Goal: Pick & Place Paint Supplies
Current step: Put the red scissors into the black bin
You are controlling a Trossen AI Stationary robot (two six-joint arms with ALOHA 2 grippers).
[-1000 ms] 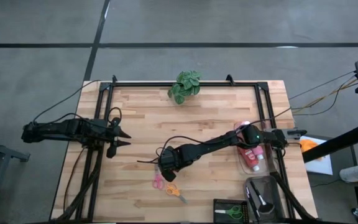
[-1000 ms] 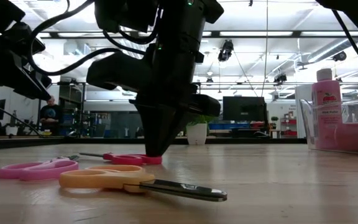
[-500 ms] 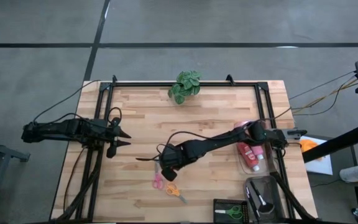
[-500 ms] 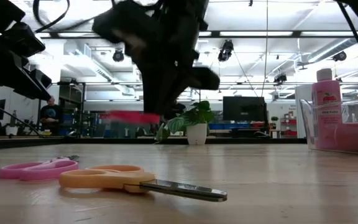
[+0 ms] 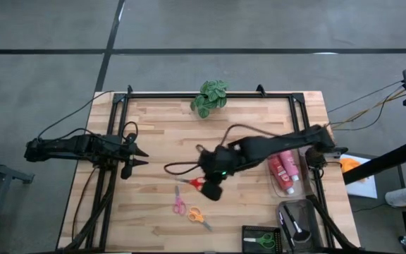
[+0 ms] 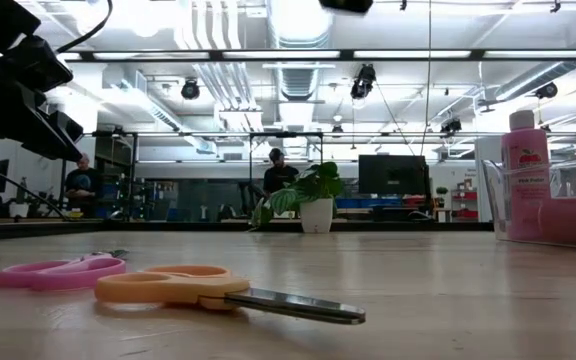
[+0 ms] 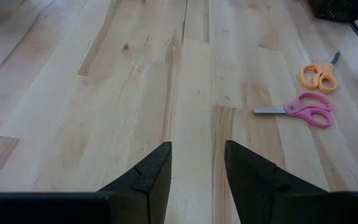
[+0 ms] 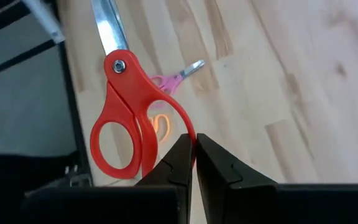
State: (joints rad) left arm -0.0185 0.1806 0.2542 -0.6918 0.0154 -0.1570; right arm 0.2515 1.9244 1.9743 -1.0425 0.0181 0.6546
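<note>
Between your right pincer's fingers, note one pair of red scissors: the pincer is clenched on the rim of a handle loop, and the scissors hang lifted off the wooden table, blade pointing away from the fingers. Seen from overhead, this pincer sits near mid-table, with the red scissors just beside it on the left arm's side.

Below and slightly toward the table's front edge from that pincer: pink scissors and orange scissors, lying flat, close together but apart.

Out beyond the right arm's elbow, at the right edge: a clear tray holding the paint bottles, red and pink, lying side by side. Nearer the front corner: a second clear bin with dark brushes, and a dark box holding green scissors.

Far edge: one leafy plant.

Your left pincer waits at the left edge, released, fingers parted over bare wood.
</note>
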